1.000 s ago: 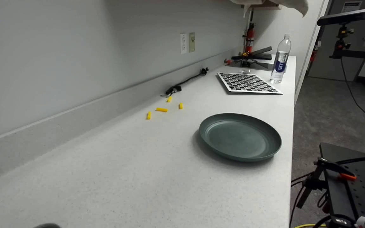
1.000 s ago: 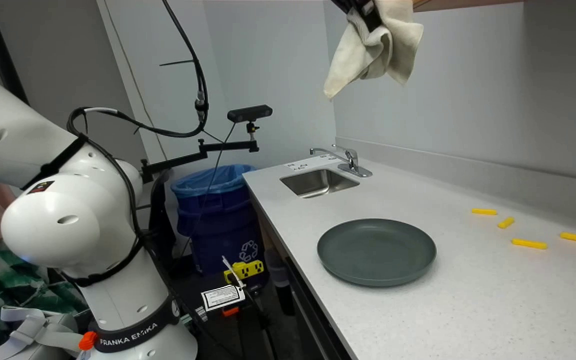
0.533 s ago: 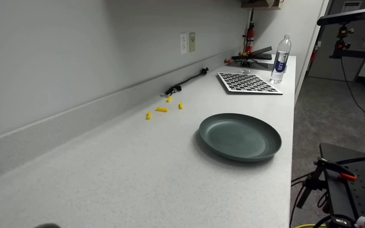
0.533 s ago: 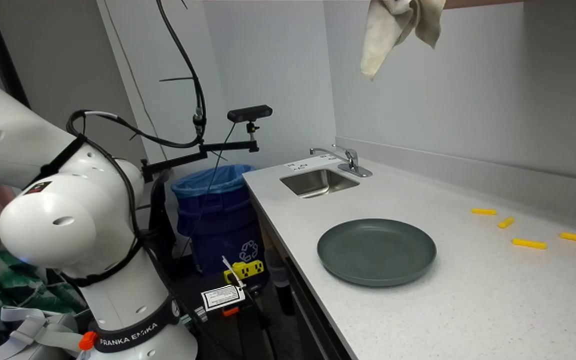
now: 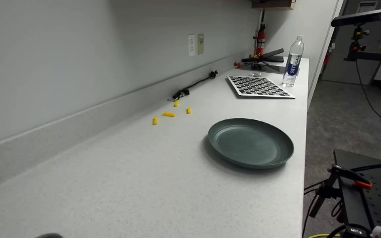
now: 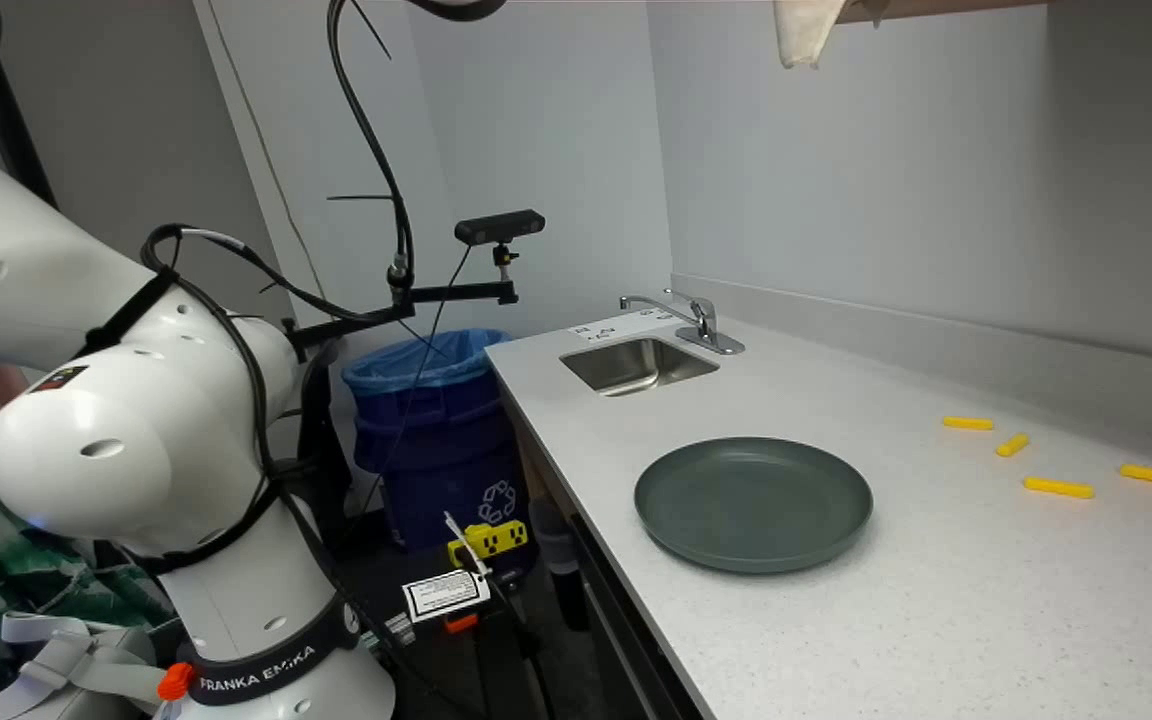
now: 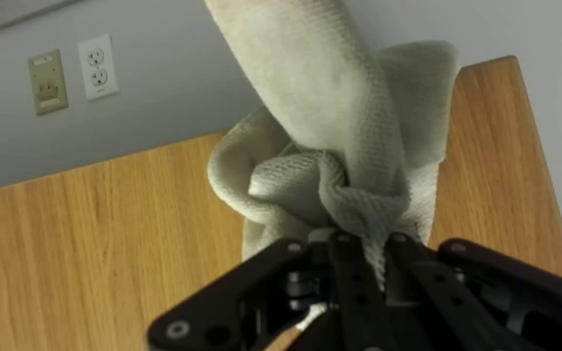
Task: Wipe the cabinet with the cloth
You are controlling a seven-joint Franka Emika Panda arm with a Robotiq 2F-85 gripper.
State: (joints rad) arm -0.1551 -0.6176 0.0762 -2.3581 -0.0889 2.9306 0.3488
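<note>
The cream cloth [image 7: 310, 73] hangs bunched from my gripper [image 7: 371, 239] in the wrist view. The fingers are shut on a fold of it. The cabinet [image 7: 90, 243] shows as a wood-grain face behind the cloth. I cannot tell whether the cloth touches it. In an exterior view only a lower corner of the cloth [image 6: 804, 30] shows at the top edge, beside the cabinet's underside [image 6: 946, 9]. The cabinet's lower edge [image 5: 273, 5] also shows in an exterior view, with no cloth in sight there. The gripper is out of both exterior views.
Below is a counter [image 6: 936, 620] with a green plate [image 6: 754, 505], several yellow sticks [image 6: 1058, 488], and a sink [image 6: 639, 366] with a faucet [image 6: 701, 320]. A bottle [image 5: 293, 62] and a checkered board [image 5: 260, 87] stand farther along. A wall outlet [image 7: 98, 67] is near the cabinet.
The cloth has moved up and to the right in an exterior view, with the gripper leaving the top of the picture. It has also left the top of the remaining exterior view.
</note>
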